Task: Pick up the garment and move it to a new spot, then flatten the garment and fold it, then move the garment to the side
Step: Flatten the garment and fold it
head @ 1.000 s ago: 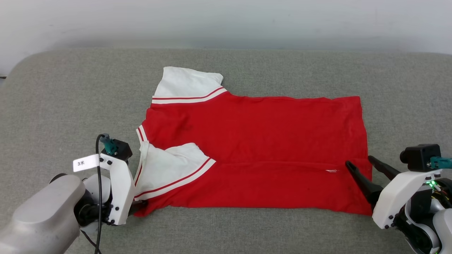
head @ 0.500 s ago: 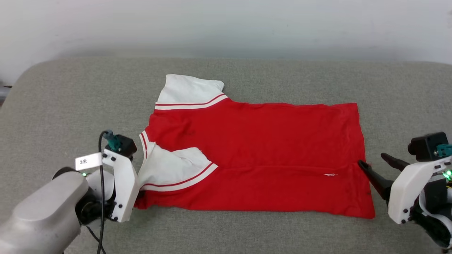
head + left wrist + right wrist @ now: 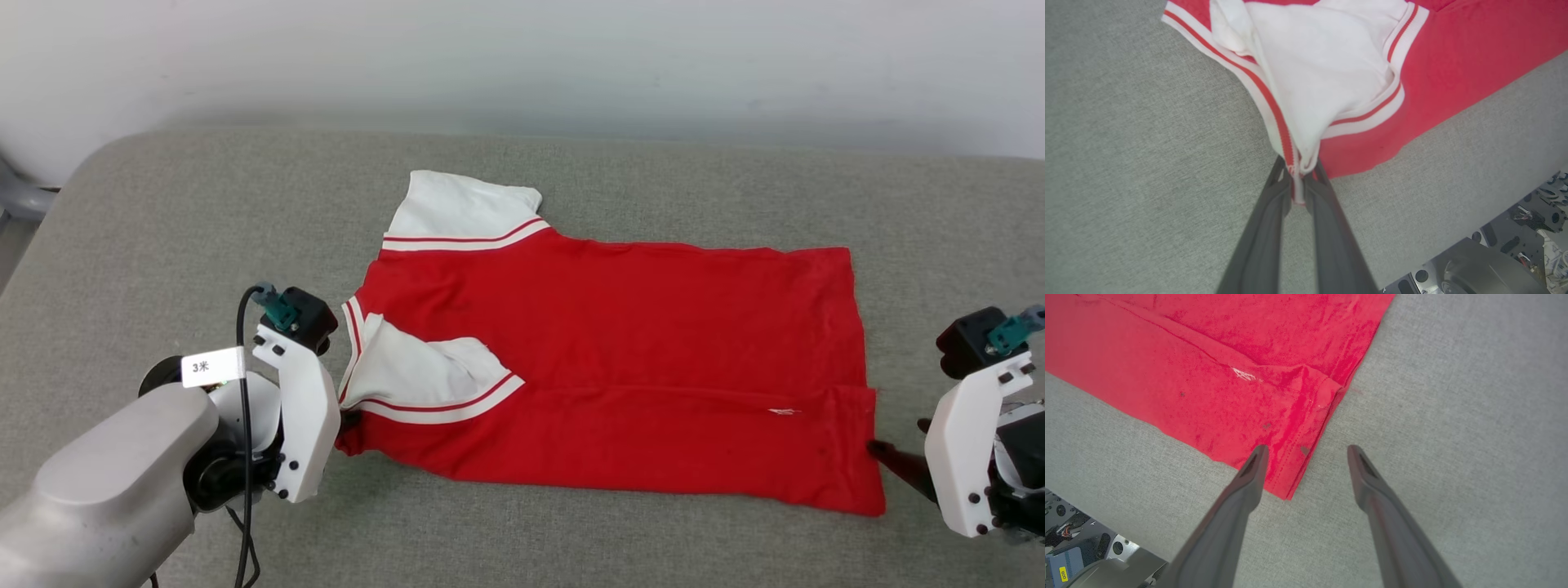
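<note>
Garment (image 3: 620,359) flat on grey cushion (image 3: 163,245). Left gripper (image 3: 1298,175) clamped on striped trim, garment's 8 o'clock. Right gripper (image 3: 1308,449) fingers apart, straddling hem corner at 4 o'clock. Pinch there first, then lift both evenly

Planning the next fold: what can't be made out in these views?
Head view: left gripper jaws hidden behind its white housing.
Head view: right gripper partly cut off by the right edge.
All views: garment underside, against the grey cushion.
Right wrist view: small white mark on the fabric, too small to read.
</note>
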Available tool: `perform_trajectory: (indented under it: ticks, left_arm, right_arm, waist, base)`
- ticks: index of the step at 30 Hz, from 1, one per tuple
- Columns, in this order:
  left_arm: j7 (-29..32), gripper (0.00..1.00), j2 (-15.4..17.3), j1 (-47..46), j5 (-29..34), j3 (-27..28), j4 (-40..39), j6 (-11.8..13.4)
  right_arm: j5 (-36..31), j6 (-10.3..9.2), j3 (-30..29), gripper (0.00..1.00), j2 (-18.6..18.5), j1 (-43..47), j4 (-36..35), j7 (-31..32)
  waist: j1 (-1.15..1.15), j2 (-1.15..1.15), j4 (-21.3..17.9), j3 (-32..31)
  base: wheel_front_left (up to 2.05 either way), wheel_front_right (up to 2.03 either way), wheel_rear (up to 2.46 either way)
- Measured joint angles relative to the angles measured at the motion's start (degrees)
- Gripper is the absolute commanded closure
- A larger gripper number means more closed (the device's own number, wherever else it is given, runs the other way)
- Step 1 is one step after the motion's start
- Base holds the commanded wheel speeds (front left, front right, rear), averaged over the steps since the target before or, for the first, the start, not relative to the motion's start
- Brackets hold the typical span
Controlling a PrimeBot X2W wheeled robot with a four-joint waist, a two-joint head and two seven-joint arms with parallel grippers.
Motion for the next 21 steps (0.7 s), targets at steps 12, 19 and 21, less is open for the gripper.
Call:
perform_trajectory:
  ticks: [12,19,21]
  left_arm:
    - [-1.8,1.00,-0.4,-1.8,1.6,-0.1,-0.9,0.0]
    - [-2.7,1.00,-0.5,-2.5,2.0,-0.3,-0.8,0.0]
    - [-3.0,1.00,-0.5,-2.5,1.7,-0.3,-0.6,0.0]
  right_arm:
    - [-2.1,0.00,2.0,0.00,3.8,-1.2,9.1,1.3]
    - [-2.5,-0.01,3.8,0.00,4.6,-1.4,13.0,-1.8]
    - [-2.3,-0.03,4.9,0.95,4.4,-1.9,13.4,-2.8]
  waist:
    - [0.01,0.00,1.9,3.8]
    - [0.00,0.00,2.3,5.8]
    - [0.00,0.00,2.2,6.0]
  base:
    - [0.00,0.00,0.00]
    - [0.00,0.00,0.00]
    - [0.00,0.00,0.00]
